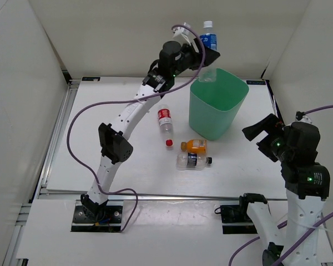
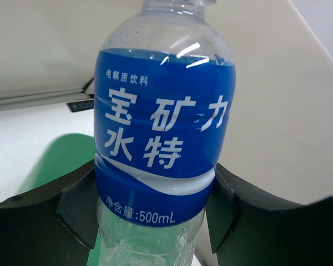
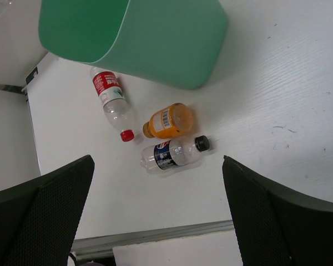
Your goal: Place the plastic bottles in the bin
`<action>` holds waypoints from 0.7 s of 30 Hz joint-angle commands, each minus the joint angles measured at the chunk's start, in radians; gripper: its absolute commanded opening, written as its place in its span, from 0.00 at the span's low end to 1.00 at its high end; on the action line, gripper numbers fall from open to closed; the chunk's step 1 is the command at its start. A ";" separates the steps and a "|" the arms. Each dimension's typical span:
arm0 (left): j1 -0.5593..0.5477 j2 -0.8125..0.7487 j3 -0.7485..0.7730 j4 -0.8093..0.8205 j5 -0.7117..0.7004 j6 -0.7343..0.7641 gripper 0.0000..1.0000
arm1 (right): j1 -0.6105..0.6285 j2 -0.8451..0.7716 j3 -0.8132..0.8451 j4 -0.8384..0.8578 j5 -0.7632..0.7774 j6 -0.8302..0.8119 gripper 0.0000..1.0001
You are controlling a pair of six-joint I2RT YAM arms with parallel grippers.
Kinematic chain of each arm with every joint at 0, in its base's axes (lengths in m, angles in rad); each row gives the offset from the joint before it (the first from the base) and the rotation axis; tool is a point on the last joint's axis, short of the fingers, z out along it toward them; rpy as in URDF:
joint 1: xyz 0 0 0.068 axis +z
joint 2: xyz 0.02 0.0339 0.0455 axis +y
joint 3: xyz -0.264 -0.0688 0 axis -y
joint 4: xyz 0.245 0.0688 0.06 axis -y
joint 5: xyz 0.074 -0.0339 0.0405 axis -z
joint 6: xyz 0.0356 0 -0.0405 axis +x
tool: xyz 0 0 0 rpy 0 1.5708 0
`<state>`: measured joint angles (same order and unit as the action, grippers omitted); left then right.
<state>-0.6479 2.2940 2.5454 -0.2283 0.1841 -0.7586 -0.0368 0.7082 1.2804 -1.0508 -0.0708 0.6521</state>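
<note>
The left gripper (image 1: 204, 54) is closed tight on the blue-label bottle (image 1: 208, 40). In the left wrist view its two black fingers (image 2: 80, 210) press on both sides of the bottle, just at the bottom edge of the blue label. This bottle (image 2: 164, 127) is clear plastic with a wide blue wrap, white writing and a white swoosh, and it says 500mL near the bottom. It has a white cap (image 1: 208, 24) and stands upright in the grip. It is up in the air at the far side of the table, with its clear bottom end right over the far rim of the bin (image 1: 216, 119). The bin is tall, mint green and much bigger than the bottles, with a rounded square top that gets narrower going down. From the top camera I can see its smooth green inside walls. Three more bottles lie on their sides on the white table (image 1: 100, 166), near and left of the bin. The red-label bottle (image 1: 165, 123) is clear with a red cap (image 1: 168, 142) pointing toward the near edge. The orange bottle (image 1: 195, 146) lies closest to the bin. The dark-label bottle (image 1: 193, 160) lies just beside the orange one, on its near side, with its black cap (image 1: 208, 160) pointing right. The right gripper (image 1: 259, 134) hangs in the air on the right of the bin, wide open and holding nothing, its fingers (image 3: 44, 210) spread far apart.
</note>
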 commanded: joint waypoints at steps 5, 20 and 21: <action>-0.088 -0.021 -0.036 0.073 -0.003 0.074 0.49 | 0.003 -0.041 -0.015 -0.001 0.066 0.021 1.00; -0.117 0.006 -0.017 0.083 0.049 0.134 1.00 | 0.003 -0.023 -0.024 -0.002 0.088 -0.020 1.00; -0.118 -0.007 -0.017 0.083 0.049 0.145 1.00 | 0.003 -0.023 -0.024 0.008 0.088 -0.020 1.00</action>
<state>-0.7475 2.3325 2.4969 -0.1730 0.2085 -0.6594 -0.0368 0.6762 1.2602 -1.0580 -0.0002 0.6621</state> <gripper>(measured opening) 0.998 0.995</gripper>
